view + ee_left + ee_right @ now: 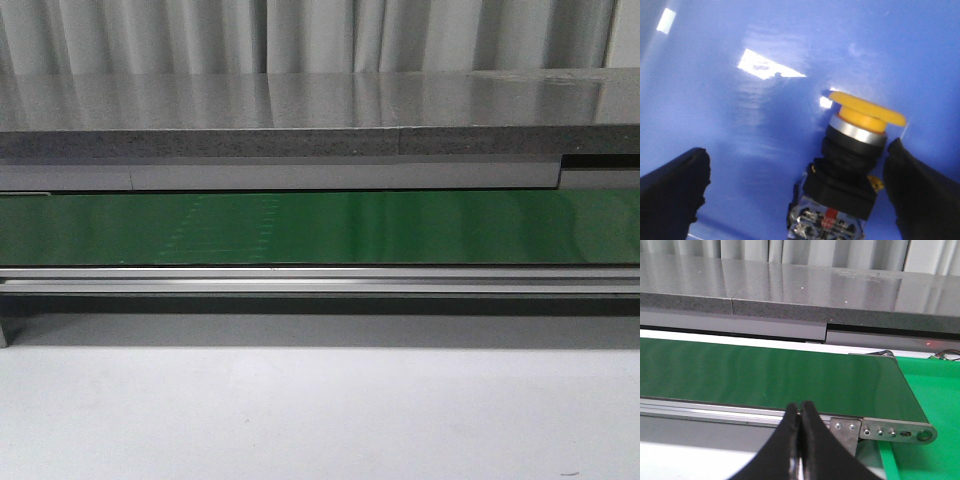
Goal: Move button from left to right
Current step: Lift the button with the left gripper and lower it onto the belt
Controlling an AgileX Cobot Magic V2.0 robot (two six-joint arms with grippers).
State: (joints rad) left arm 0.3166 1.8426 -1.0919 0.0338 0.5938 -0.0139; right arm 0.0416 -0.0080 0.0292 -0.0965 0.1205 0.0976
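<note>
My left gripper (795, 185) hangs open around the button (850, 165) on a blue surface (740, 125), seemingly not yet gripping. My right gripper (800, 440) is closed, empty, near the green conveyor belt (765, 375); the transfer remains.

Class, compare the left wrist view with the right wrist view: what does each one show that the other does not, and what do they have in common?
Only the left wrist view shows the button, yellow cap on a black body, lying on a blue surface between the open fingers of the left gripper. Only the right wrist view shows the green belt, its metal frame, the grey counter behind, and the right gripper with fingers shut on nothing. Both share black gripper fingers at the bottom.
</note>
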